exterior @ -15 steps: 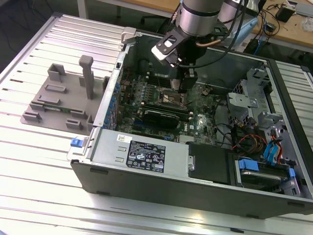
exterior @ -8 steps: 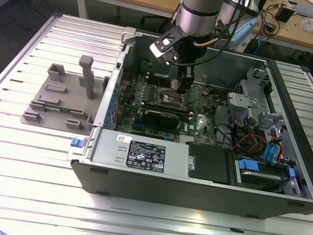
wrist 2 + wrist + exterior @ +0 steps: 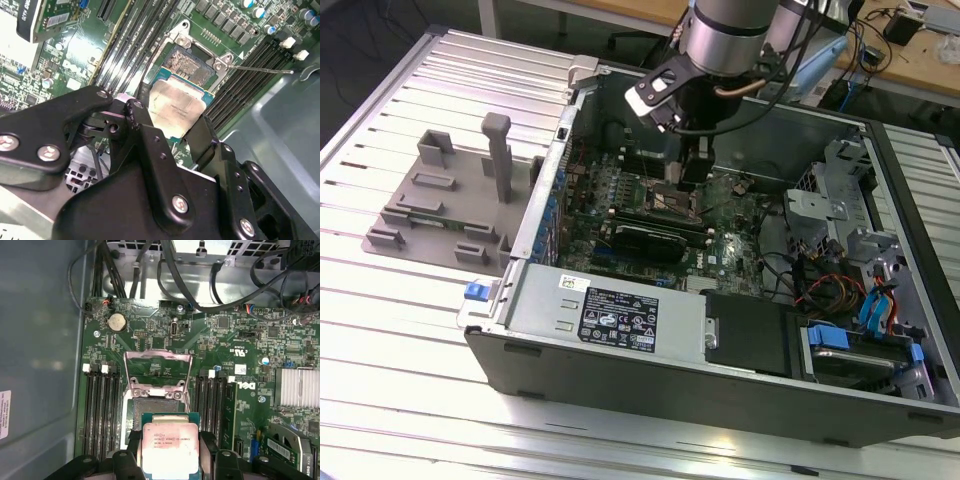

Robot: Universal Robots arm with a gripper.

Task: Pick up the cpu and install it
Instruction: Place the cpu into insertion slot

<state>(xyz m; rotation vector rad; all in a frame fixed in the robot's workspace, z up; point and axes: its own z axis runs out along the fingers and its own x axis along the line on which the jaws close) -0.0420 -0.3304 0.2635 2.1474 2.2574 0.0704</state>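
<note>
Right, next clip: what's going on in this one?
A robot arm is working inside an open desktop computer case. Its hand grips the cpu by two opposite edges, silver top up, holding it partly over the open socket on the motherboard. The socket's metal retention frame is flipped up, and the cpu is not yet seated.
</note>
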